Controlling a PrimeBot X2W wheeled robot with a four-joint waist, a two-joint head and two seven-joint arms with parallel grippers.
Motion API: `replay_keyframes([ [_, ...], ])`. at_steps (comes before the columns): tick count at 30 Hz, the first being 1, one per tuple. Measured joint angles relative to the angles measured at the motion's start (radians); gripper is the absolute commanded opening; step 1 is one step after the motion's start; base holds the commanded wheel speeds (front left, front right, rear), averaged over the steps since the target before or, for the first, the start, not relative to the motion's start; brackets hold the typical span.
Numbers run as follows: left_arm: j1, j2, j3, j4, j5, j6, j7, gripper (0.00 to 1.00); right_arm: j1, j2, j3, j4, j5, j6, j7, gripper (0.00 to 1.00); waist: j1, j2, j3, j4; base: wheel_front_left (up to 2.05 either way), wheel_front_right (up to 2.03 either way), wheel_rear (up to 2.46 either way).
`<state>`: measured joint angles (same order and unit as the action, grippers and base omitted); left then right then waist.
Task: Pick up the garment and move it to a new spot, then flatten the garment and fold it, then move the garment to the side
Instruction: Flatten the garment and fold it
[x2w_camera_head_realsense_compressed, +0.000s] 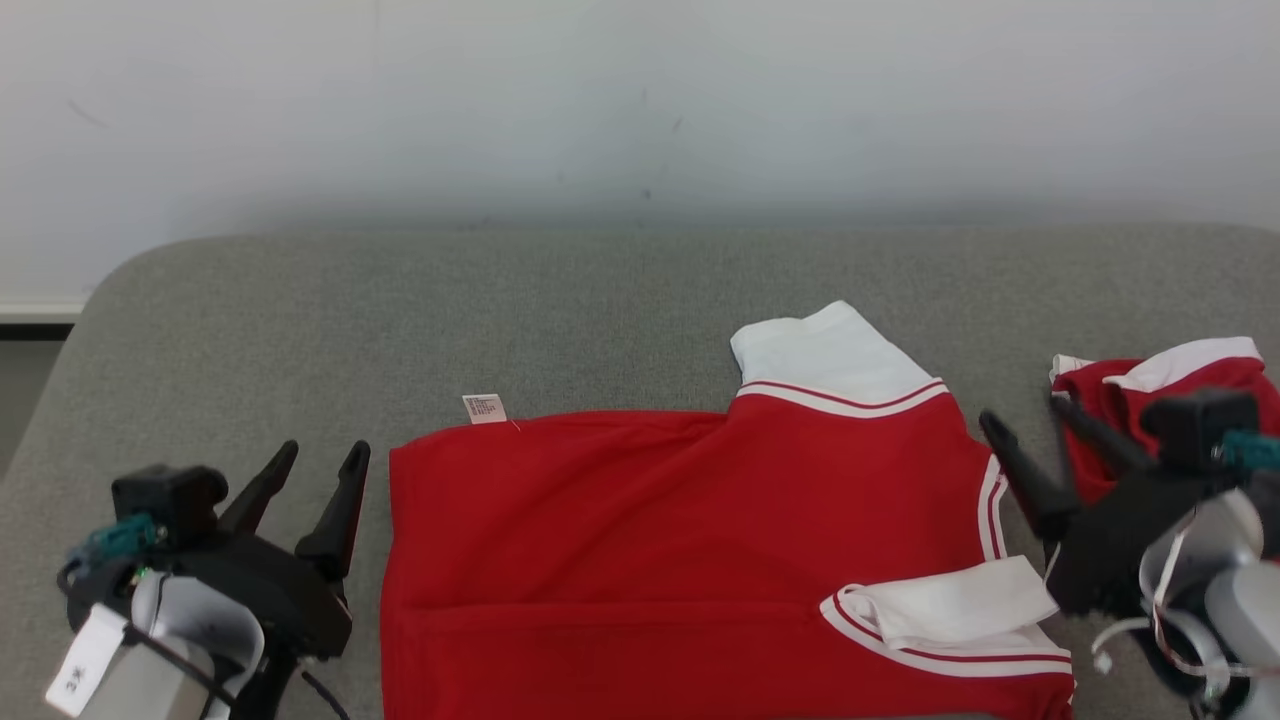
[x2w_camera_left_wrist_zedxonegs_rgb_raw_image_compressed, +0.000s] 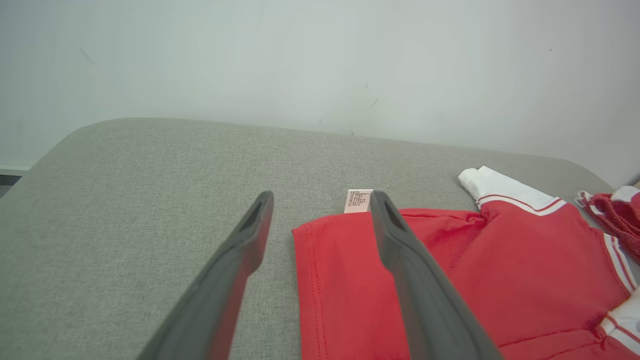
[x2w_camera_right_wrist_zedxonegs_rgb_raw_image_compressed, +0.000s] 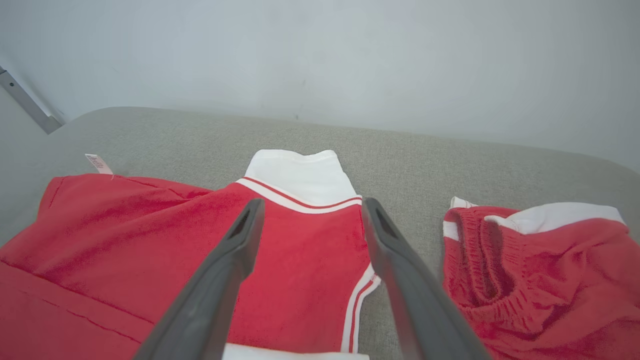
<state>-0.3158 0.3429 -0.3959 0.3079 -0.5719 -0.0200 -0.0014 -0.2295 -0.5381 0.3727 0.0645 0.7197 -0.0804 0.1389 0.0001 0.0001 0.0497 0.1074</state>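
Tabletop (x2w_camera_head_realsense_compressed: 250, 330) in grey fabric: you have one red garment (x2w_camera_head_realsense_compressed: 650, 540) flat at lower centre, long axis left to right, two white sleeves (x2w_camera_head_realsense_compressed: 830, 355) at its right. One crumpled red piece (x2w_camera_head_realsense_compressed: 1110, 385) at right edge. Two grippers, left gripper (x2w_camera_head_realsense_compressed: 325, 450) and right gripper (x2w_camera_head_realsense_compressed: 1020, 410), both spread, empty. One label (x2w_camera_head_realsense_compressed: 485, 408).

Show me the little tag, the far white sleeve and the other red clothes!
little tag (x2w_camera_head_realsense_compressed: 485, 408), head view, its middle.
far white sleeve (x2w_camera_head_realsense_compressed: 830, 350), head view, its white middle.
other red clothes (x2w_camera_right_wrist_zedxonegs_rgb_raw_image_compressed: 550, 280), right wrist view, its red part.
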Motion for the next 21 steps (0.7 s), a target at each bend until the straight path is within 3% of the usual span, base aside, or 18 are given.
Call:
replay_keyframes([
  [7,-0.133,-0.025,-0.009,0.131,-0.013,-0.043,0.047,1.0,-0.152,0.018,0.019,0.073,-0.037,0.0,0.015,1.0,0.0001,0.0,0.065,-0.004,0.0,0.0,0.0],
  [21,-0.29,-0.059,0.027,0.383,-0.096,-0.079,0.098,1.0,-0.26,0.055,0.054,0.146,-0.071,0.016,0.009,1.0,0.0001,0.0,0.191,-0.037,0.0,0.0,0.0],
])
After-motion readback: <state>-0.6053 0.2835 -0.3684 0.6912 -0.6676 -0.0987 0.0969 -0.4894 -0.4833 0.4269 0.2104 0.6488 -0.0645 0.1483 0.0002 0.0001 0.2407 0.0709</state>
